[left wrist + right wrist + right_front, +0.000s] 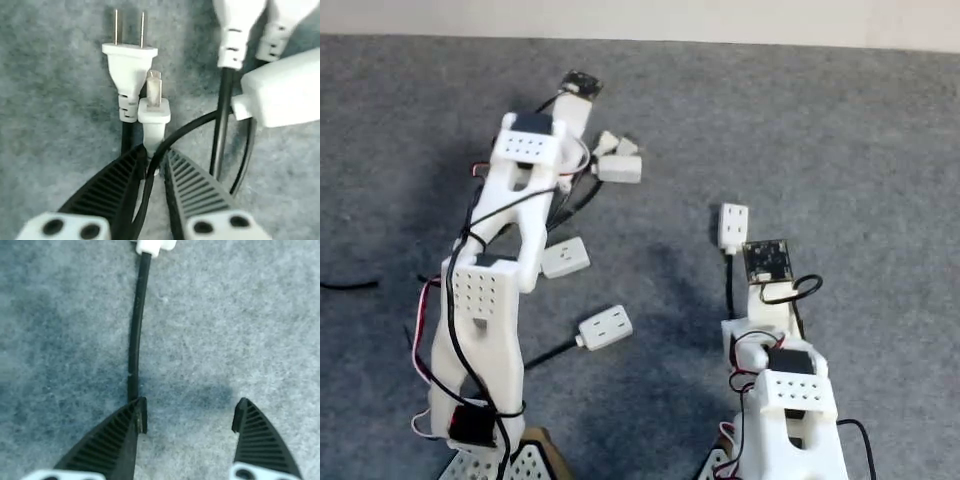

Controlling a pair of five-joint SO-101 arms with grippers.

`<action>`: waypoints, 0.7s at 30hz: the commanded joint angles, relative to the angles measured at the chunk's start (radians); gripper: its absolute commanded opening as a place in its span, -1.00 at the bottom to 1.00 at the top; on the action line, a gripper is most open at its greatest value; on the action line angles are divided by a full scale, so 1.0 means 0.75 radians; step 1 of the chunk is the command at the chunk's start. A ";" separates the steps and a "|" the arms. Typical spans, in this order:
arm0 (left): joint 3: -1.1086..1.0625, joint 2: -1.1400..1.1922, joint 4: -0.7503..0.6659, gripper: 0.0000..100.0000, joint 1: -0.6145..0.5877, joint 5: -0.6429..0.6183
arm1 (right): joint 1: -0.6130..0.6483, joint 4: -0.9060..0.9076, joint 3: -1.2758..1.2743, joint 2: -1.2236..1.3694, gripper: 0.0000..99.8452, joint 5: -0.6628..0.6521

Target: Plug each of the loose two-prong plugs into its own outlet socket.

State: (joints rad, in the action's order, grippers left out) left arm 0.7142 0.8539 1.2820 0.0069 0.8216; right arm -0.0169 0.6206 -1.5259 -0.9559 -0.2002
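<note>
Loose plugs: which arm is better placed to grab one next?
Left. The left gripper sits right at a plug; the right gripper hangs open over a socket cable, away from the plugs.

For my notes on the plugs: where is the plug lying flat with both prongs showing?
In the left wrist view, the flat plug lies on the carpet just ahead of the left gripper, beside the side-turned plug it grips.

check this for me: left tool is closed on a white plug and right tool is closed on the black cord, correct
Not quite. The right tool is open, not closed: the right wrist view shows its fingers spread, the black cord passing beside one of them, ungripped. The left tool is closed on a white plug.
</note>
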 commanded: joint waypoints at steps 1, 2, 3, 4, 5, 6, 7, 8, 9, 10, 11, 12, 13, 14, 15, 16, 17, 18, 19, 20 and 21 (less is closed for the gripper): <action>0.167 -0.019 0.090 -1.00 -0.024 -0.016 | 0.011 0.013 0.005 -0.013 -0.46 -0.014; 0.224 -0.019 0.127 -1.00 -0.026 -0.018 | 0.011 0.013 0.005 -0.013 -0.46 -0.014; 0.287 -0.019 0.170 -1.00 -0.026 -0.018 | 0.011 0.013 0.005 -0.013 -0.46 -0.014; 0.365 -0.019 0.217 -0.99 -0.028 -0.018 | 0.011 0.013 0.005 -0.013 -0.46 -0.014; 0.445 -0.019 0.270 -0.99 -0.028 -0.016 | 0.011 0.013 0.005 -0.013 -0.46 -0.014; 0.533 -0.019 0.321 -0.99 -0.030 -0.014 | 0.011 0.013 0.005 -0.013 -0.46 -0.014; 0.631 -0.019 0.376 -0.99 -0.032 -0.012 | 0.011 0.013 0.005 -0.013 -0.46 -0.014; 0.729 -0.019 0.430 -0.99 -0.032 -0.012 | 0.011 0.013 0.005 -0.013 -0.46 -0.014; 0.819 -0.015 0.483 -0.99 -0.032 -0.012 | 0.011 0.013 0.005 -0.013 -0.46 -0.014; 0.893 -0.009 0.538 -0.99 -0.030 -0.012 | 0.011 0.013 0.005 -0.013 -0.46 -0.014; 0.936 -0.009 0.589 -0.99 -0.024 -0.012 | 0.011 0.013 0.005 -0.013 -0.46 -0.014; 0.967 -0.019 0.624 -0.99 -0.024 -0.012 | 0.011 0.013 0.005 -0.013 -0.46 -0.014; 1.001 -0.030 0.640 -0.99 -0.034 -0.016 | 0.011 0.013 0.005 -0.013 -0.46 -0.014; 1.077 -0.054 0.636 -0.99 -0.056 -0.025 | 0.011 0.013 0.005 -0.013 -0.46 -0.014; 1.147 -0.083 0.638 -0.99 -0.079 -0.061 | 0.011 0.013 0.005 -0.013 -0.46 -0.014; 1.155 -0.091 0.640 -0.99 -0.069 -0.102 | 0.011 0.013 0.005 -0.013 -0.46 -0.014; 1.100 -0.085 0.646 -0.99 -0.042 -0.106 | 0.011 0.013 0.005 -0.013 -0.46 -0.014; 1.053 -0.083 0.646 -0.99 -0.028 -0.094 | 0.011 0.013 0.007 -0.015 -0.46 -0.014; 1.061 -0.107 0.644 -0.99 -0.040 -0.100 | 0.011 0.013 0.007 -0.015 -0.46 -0.014; 1.091 -0.140 0.644 -0.99 -0.052 -0.133 | 0.005 0.015 0.007 -0.017 -0.46 -0.014; 1.108 -0.173 0.644 -0.99 -0.054 -0.176 | 0.003 0.015 0.009 -0.017 -0.46 -0.014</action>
State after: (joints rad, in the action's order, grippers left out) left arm 1.4937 0.8309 1.7607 -0.0361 0.7511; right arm -0.0169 0.6206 -1.5259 -0.9559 -0.2002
